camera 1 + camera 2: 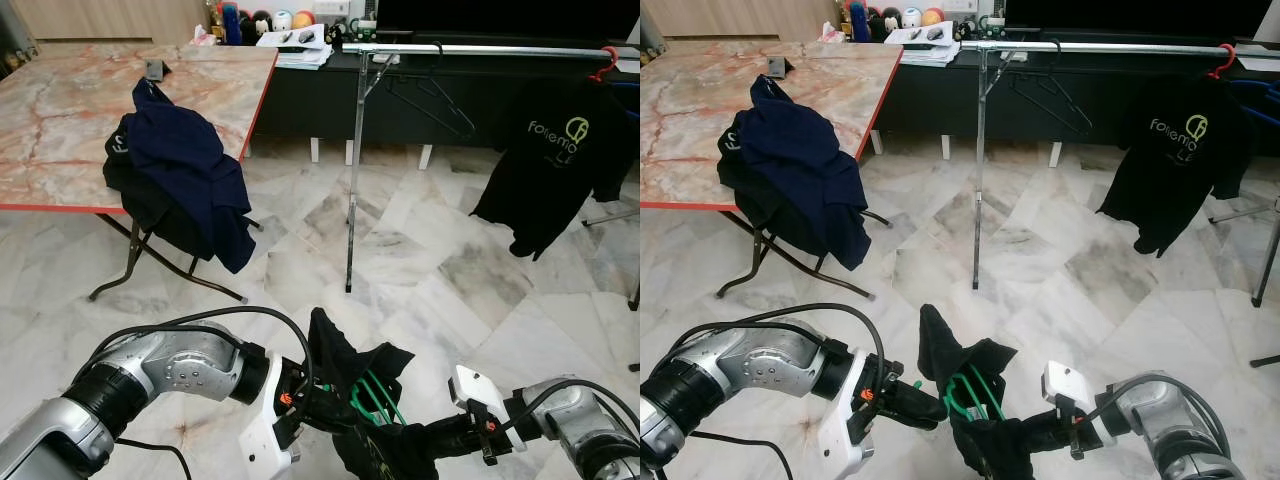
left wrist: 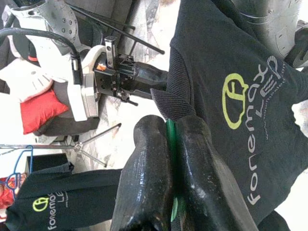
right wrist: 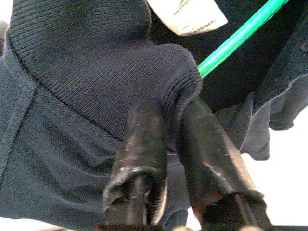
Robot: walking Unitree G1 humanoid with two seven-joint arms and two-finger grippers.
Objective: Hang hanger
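Left tool (image 2: 171, 159) grips the green hanger (image 1: 376, 397) — right tool (image 3: 168, 144) pinches the collar of the black shirt (image 1: 350, 375) on it.

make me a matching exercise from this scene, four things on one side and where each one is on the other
Things:
1. green hanger
2. navy garment
3. black T-shirt on a red hanger
4. empty black hanger

Places:
A. hung at the rack rail's right end
B. draped over the marble table's edge
C. hung near the rack's upright pole
D. pinched in the left pincer, inside the black shirt that the right pincer grips

Pairs: 1-D, 2-B, 3-A, 4-C
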